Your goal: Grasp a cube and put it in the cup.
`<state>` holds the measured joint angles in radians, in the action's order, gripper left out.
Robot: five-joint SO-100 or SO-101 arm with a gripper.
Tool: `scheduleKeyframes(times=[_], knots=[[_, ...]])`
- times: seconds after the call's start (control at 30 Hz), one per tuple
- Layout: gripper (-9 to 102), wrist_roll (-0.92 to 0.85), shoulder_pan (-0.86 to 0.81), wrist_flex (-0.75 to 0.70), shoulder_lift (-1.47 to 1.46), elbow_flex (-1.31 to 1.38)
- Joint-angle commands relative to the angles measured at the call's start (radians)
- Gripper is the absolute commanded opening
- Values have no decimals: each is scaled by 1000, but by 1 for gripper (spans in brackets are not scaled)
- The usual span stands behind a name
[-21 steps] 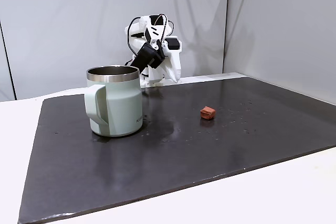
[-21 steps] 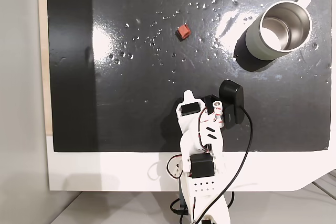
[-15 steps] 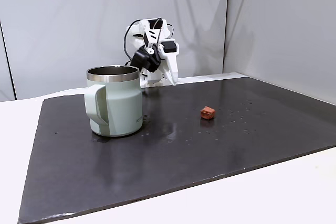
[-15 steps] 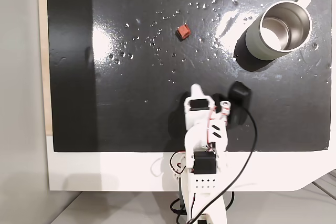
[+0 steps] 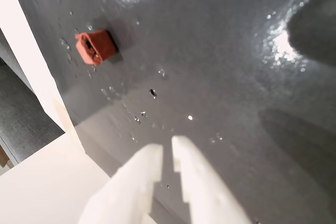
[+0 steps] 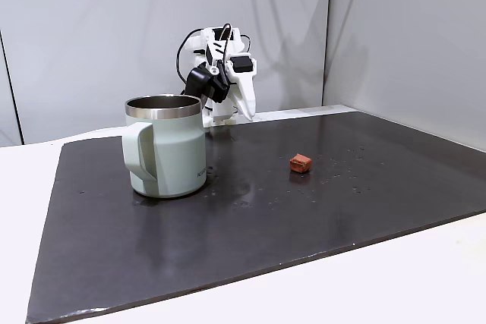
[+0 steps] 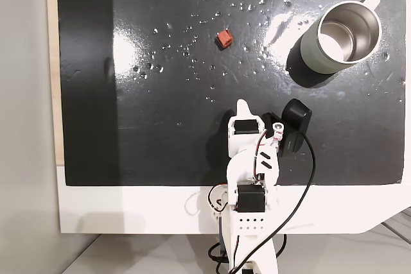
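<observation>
While my pincer (image 5: 167,151) looks nearly pressed together, the cube (image 5: 95,47) lies well ahead, up-left in wrist view.

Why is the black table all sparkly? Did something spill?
Yes, it looks that way: tiny shiny droplets dot the dark mat around the cube and near the cup. Nothing is tipped; the cup stands upright.
</observation>
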<state>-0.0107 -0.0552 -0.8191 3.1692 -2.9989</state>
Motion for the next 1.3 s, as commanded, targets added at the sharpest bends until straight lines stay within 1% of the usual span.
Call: scheduleKeyframes(times=[0.0,0.17,0.23,0.47,0.73,1.13,1.27], knots=[[0,-9,-2,34,9,9],[0,-35,14,5,6,95],[0,-38,43,-3,-48,166],[0,-17,60,3,-497,565],[0,-43,6,-54,-954,1026],[0,-155,-3,-233,-1465,1577],[0,-193,17,-330,-1597,1730]])
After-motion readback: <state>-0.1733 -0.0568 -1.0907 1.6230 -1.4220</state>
